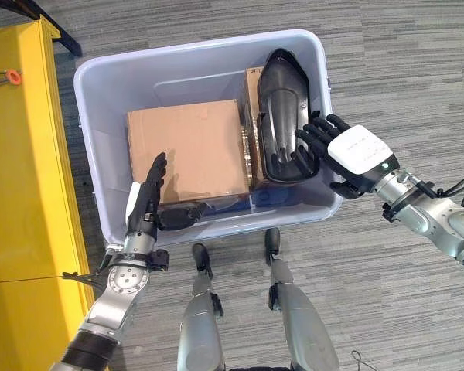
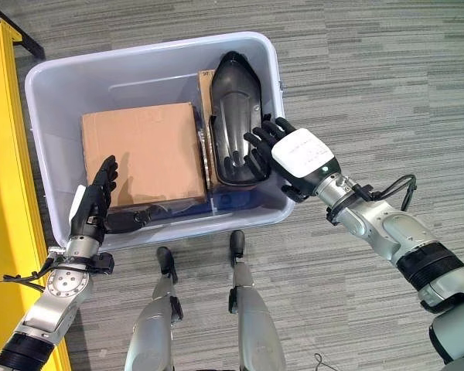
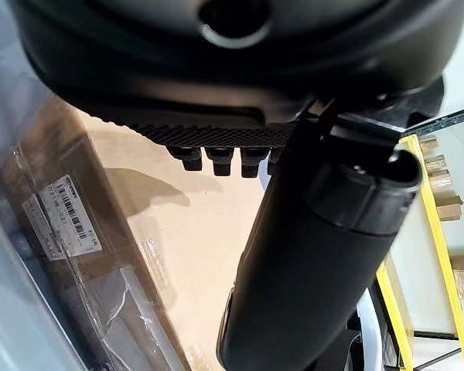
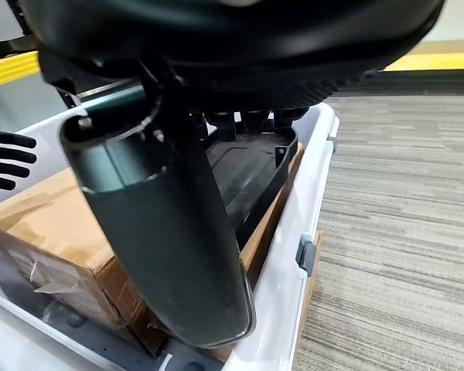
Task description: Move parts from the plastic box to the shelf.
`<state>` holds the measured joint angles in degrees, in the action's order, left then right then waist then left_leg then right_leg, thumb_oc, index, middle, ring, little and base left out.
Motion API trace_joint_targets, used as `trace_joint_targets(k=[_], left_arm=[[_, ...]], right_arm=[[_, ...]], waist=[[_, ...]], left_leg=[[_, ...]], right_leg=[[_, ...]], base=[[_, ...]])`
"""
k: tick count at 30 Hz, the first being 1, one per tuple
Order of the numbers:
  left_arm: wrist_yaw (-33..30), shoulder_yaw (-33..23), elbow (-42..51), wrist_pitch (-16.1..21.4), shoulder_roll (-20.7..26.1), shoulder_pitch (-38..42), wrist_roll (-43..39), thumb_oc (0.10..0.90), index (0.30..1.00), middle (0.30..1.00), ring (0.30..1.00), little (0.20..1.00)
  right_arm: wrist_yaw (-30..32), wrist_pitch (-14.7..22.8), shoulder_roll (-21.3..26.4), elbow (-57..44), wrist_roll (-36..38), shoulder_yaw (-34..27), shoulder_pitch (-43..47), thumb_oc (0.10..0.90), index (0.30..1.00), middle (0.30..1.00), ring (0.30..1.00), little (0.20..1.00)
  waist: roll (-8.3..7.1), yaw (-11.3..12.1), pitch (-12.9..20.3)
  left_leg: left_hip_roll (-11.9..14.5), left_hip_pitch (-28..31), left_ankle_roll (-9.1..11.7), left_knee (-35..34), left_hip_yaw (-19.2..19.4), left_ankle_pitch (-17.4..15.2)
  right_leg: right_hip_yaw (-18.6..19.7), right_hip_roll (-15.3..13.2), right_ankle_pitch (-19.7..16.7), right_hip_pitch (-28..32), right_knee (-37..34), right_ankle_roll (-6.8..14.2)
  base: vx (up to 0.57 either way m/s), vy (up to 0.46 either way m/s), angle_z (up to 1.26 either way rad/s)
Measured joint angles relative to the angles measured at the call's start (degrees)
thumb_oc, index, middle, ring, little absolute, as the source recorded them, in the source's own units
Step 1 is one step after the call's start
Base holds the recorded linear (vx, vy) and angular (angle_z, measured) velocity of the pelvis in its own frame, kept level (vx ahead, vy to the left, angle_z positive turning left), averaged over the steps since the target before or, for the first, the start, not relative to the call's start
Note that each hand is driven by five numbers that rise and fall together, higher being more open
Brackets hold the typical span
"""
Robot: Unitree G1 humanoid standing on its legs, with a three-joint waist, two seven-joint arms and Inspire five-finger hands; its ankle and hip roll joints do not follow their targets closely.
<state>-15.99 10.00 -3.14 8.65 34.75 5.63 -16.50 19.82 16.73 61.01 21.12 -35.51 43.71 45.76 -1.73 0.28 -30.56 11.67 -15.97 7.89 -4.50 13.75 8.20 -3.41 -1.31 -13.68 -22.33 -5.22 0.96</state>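
Note:
A pale plastic box (image 1: 193, 48) stands on the floor in front of me. Inside it lies a brown cardboard box (image 1: 189, 147) on the left. A long black moulded part (image 1: 282, 100) rests on a second cardboard box (image 1: 253, 85) on the right. My left hand (image 1: 143, 202) is at the box's near left corner, fingers straight across the carton's near left corner and thumb stretched inside the rim. My right hand (image 1: 359, 151), with a white cover on its back, hangs over the right rim. Its spread fingers (image 4: 247, 120) reach the black part's near end without closing on it.
A yellow shelf frame (image 1: 23, 193) runs along the left side, close to the plastic box, with an orange piece (image 1: 12, 76) on it. Grey striped carpet (image 1: 402, 69) lies to the right of and beyond the box.

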Motion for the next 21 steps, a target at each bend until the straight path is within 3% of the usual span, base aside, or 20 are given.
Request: trace_joint_targets(k=[7, 14, 21], left_arm=[[0.1, 0.2, -0.4, 0.1, 0.0, 0.0, 0.0, 0.9, 1.0, 1.0, 1.0, 1.0], [0.4, 2.0, -1.4, 0.1, 0.0, 1.6, 0.0, 0.9, 1.0, 1.0, 1.0, 1.0], [0.5, 3.4, -1.8, 0.1, -0.1, 3.1, 0.0, 0.9, 1.0, 1.0, 1.0, 1.0]], right_arm=[[0.2, -0.9, -0.7, 2.6, -2.7, 3.1, 4.8, 0.9, 1.0, 1.0, 1.0, 1.0], [-0.8, -3.5, -5.3, 9.2, -4.6, 7.8, 8.5, 0.9, 1.0, 1.0, 1.0, 1.0], [-0.7, -4.9, -8.4, 16.4, -5.1, 10.0, 11.1, 0.9, 1.0, 1.0, 1.0, 1.0]], waist=[[0.07, 0.5, 0.0], [0.25, 2.3, 0.0], [1.76, 3.3, 0.0]], left_leg=[[0.0, -0.9, 0.0, 0.0, -0.1, 0.5], [0.0, -1.3, 0.0, 0.0, -0.1, 0.6], [-0.2, -2.8, -0.1, 0.0, -1.6, 1.4]], right_leg=[[-0.2, 0.0, -0.4, -0.9, 0.0, -0.1], [-0.3, 0.0, -0.5, -1.3, 0.0, -0.2], [-1.8, -0.3, -0.6, -1.8, 0.0, -0.4]], base=[[0.0, 0.0, 0.0], [0.0, -0.002, 0.0], [-0.01, -0.016, 0.11]])
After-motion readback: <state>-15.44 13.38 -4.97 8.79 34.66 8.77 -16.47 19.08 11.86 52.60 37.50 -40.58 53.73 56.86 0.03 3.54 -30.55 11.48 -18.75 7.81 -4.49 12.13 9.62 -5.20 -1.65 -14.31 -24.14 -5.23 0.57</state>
